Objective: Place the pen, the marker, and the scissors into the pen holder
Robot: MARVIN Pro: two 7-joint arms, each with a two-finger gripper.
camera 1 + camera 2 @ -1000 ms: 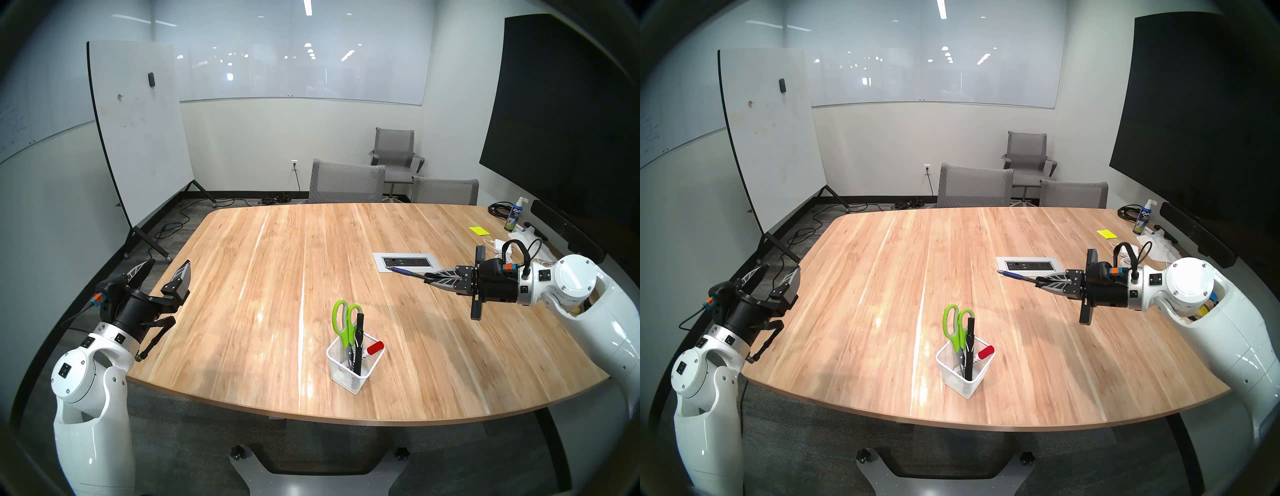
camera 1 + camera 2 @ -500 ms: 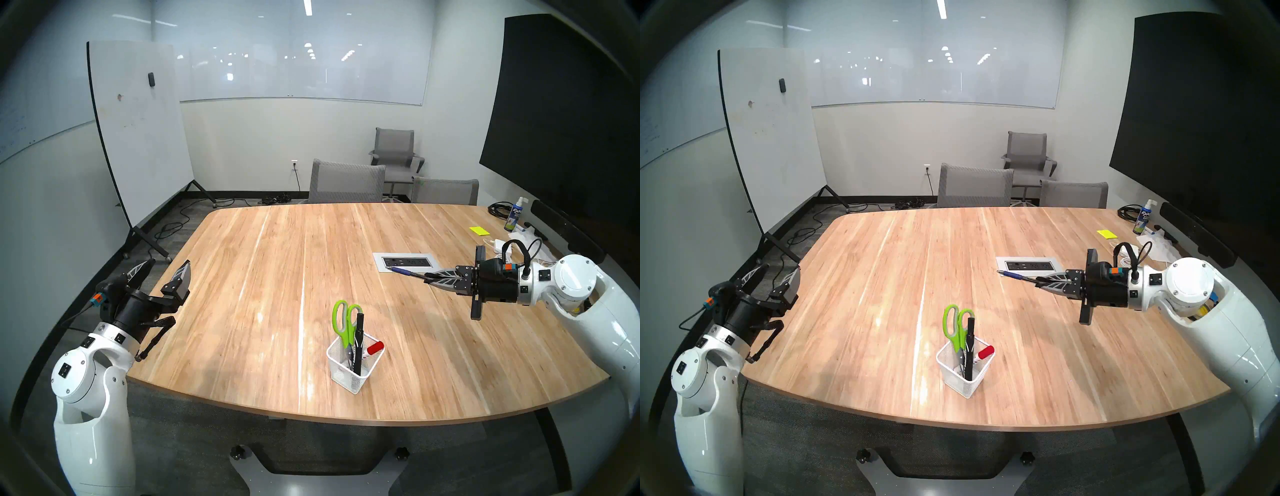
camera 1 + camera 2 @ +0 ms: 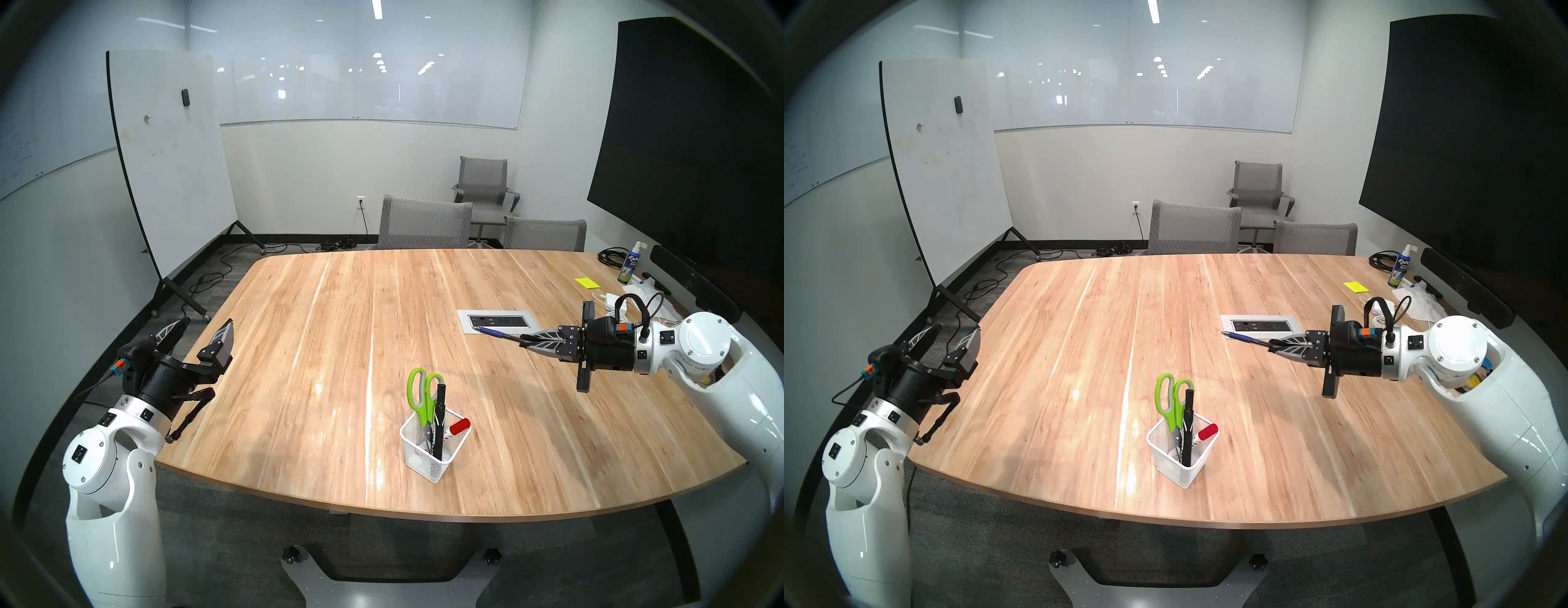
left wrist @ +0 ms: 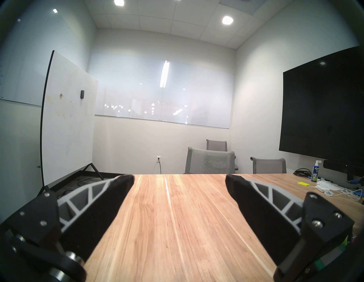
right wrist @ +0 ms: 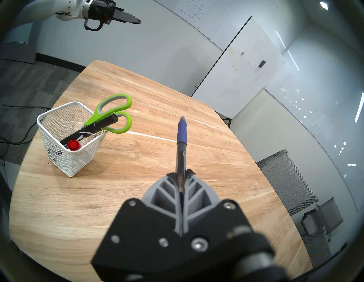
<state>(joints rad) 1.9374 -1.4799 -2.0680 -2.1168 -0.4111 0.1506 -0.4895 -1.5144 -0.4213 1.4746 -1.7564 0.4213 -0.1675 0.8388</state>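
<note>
The white mesh pen holder (image 3: pixel 432 460) (image 5: pixel 59 157) stands near the table's front edge. Inside it lean the green-handled scissors (image 3: pixel 420 392) (image 5: pixel 112 110), a black marker (image 3: pixel 439 407) (image 5: pixel 94 128) and a red-capped marker (image 3: pixel 459 426) (image 5: pixel 73 145). My right gripper (image 3: pixel 526 339) (image 5: pixel 182 173) hovers over the table's right side, shut on the blue pen (image 3: pixel 494 333) (image 5: pixel 181 135), which sticks out ahead of the fingertips. My left gripper (image 3: pixel 203 329) (image 4: pixel 179 181) is open and empty at the table's left edge, far from the holder.
A power outlet panel (image 3: pixel 496 321) is set into the table just beyond the pen's tip. A spray bottle (image 3: pixel 628 263), yellow sticky notes (image 3: pixel 586 282), cables and a white adapter lie at the far right. Grey chairs (image 3: pixel 424 223) stand behind the table.
</note>
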